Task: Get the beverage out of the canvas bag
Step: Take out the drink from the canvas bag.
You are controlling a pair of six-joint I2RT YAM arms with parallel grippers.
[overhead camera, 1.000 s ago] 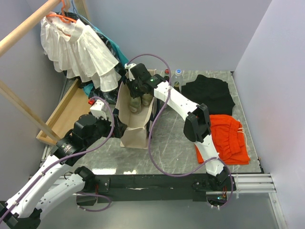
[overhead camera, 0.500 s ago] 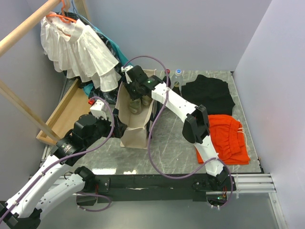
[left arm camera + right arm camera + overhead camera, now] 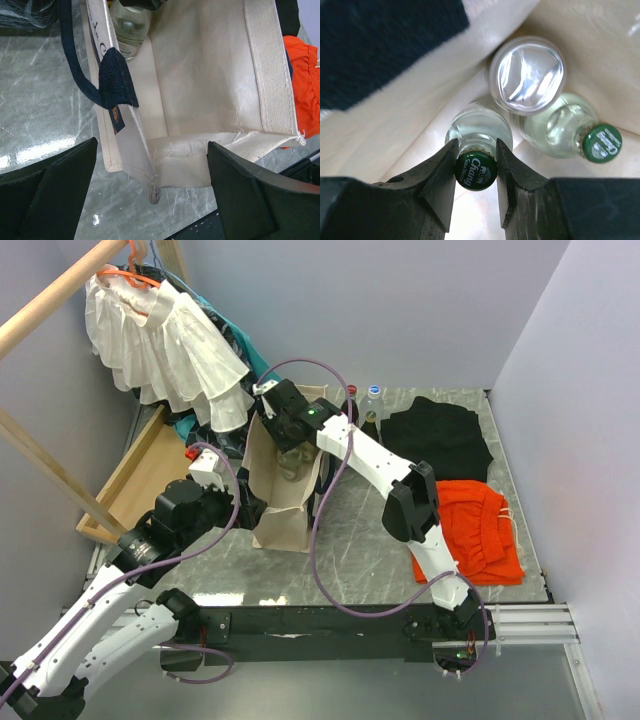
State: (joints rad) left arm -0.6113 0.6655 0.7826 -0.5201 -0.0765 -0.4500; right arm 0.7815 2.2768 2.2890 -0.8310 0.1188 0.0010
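From above, the right gripper (image 3: 289, 452) reaches down into the canvas bag (image 3: 283, 525), with the left gripper (image 3: 248, 510) at its near side. Left wrist: jaws spread wide just outside the canvas bag, holding nothing. Right wrist: jaws clamped on the green-capped beverage (image 3: 475, 173) inside the canvas bag. Grasp looks made; next, a straight lift clear of the rim

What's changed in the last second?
The right wrist edged toward the near side and left, above the bag. The right gripper stays shut on a green-capped bottle. The left arm and the bag haven't moved.
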